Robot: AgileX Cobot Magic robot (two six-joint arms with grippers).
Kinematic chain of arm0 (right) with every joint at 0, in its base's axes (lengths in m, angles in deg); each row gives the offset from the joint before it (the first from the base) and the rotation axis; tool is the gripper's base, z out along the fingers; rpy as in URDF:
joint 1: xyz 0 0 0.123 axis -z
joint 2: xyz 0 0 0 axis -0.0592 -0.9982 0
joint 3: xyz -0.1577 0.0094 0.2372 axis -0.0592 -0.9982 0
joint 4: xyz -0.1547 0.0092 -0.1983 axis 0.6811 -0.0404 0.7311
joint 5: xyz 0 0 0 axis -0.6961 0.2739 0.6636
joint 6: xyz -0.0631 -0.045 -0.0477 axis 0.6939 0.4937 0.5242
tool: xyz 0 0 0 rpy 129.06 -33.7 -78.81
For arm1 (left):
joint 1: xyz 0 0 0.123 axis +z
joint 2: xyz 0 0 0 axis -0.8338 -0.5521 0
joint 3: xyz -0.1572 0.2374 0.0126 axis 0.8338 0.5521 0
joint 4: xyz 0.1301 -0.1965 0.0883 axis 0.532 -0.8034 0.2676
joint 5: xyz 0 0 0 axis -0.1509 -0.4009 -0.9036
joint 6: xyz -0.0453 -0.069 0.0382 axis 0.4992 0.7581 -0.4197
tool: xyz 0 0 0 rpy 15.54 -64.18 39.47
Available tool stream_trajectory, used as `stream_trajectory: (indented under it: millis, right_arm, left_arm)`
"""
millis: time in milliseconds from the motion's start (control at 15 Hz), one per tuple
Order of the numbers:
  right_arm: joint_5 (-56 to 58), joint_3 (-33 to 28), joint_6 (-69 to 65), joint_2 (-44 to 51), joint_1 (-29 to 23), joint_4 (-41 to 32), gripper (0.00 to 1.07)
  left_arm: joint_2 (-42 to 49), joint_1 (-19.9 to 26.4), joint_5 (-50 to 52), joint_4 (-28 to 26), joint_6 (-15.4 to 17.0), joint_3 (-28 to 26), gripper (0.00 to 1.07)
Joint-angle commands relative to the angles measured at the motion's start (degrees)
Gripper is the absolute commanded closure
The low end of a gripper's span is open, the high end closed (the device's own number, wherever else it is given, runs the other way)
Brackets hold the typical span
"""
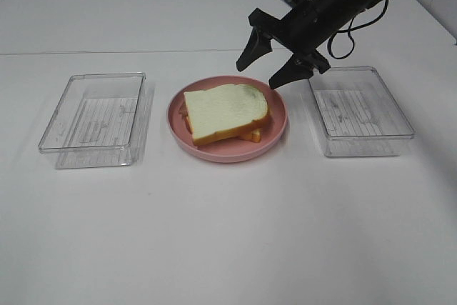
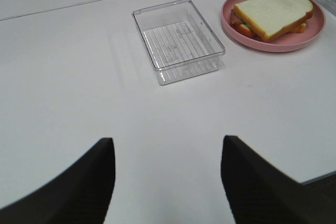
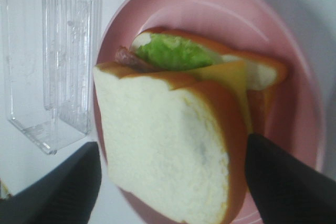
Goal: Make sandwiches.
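The sandwich (image 1: pixel 225 112) lies on a round pink plate (image 1: pixel 214 153) in the middle of the table, its top white bread slice askew. In the right wrist view the sandwich (image 3: pixel 168 145) shows green lettuce (image 3: pixel 170 53), yellow cheese (image 3: pixel 231 77), a bit of brown bacon (image 3: pixel 128 56) and the lower slice. My right gripper (image 1: pixel 263 69) hovers open above the plate's far right edge, holding nothing. My left gripper (image 2: pixel 168 182) is open and empty over bare table, well short of the plate (image 2: pixel 278 45); the exterior view does not show it.
One clear plastic tray (image 1: pixel 93 119) stands left of the plate and another (image 1: pixel 360 108) right of it, under the right arm. The left tray (image 2: pixel 178 40) lies between my left gripper and the plate. A seam crosses the table behind them.
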Motion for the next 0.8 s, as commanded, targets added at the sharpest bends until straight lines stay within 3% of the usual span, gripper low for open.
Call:
stream_trajectory:
  millis: [67,800]
  right_arm:
    - [-3.04,0.17,-1.49,2.12,-0.17,4.58,0.34]
    - [8.77,0.11,-10.77,20.91,-0.17,35.58,0.34]
  left_arm:
    - [1.32,-0.17,0.29,0.0,0.17,0.06,0.49]
    - [1.32,-0.17,0.29,0.0,0.17,0.06,0.49]
